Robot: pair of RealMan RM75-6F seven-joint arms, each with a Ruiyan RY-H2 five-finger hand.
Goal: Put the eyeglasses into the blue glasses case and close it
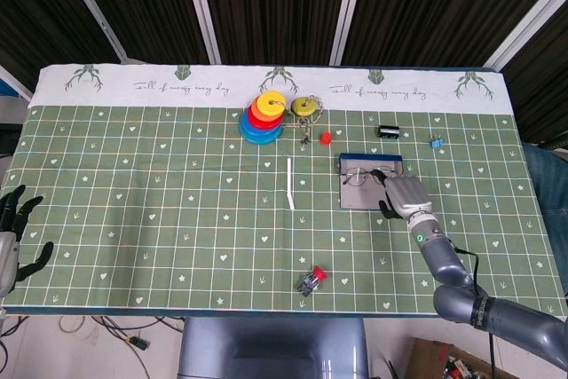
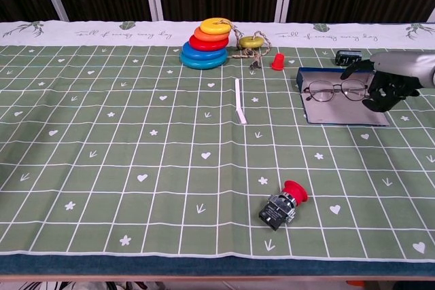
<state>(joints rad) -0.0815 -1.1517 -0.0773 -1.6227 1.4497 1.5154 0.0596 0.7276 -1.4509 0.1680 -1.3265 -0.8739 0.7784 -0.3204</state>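
Eyeglasses [image 2: 335, 90] lie in the open blue glasses case [image 2: 345, 113]; right hand [image 2: 386, 90], curled and empty beside it, must next fold the flap shut.

The right hand [image 1: 406, 194] is held toward the table's right edge, fingers curled in, nothing gripped; the left hand [image 1: 11, 237] is seen at the left edge, fingers spread.

Eyeglasses [image 2: 334, 90] are laid in the open glasses case [image 2: 343, 112] at the table's right, with a ring stack [image 2: 206, 44] behind left and a push button [image 2: 282, 206] in front.
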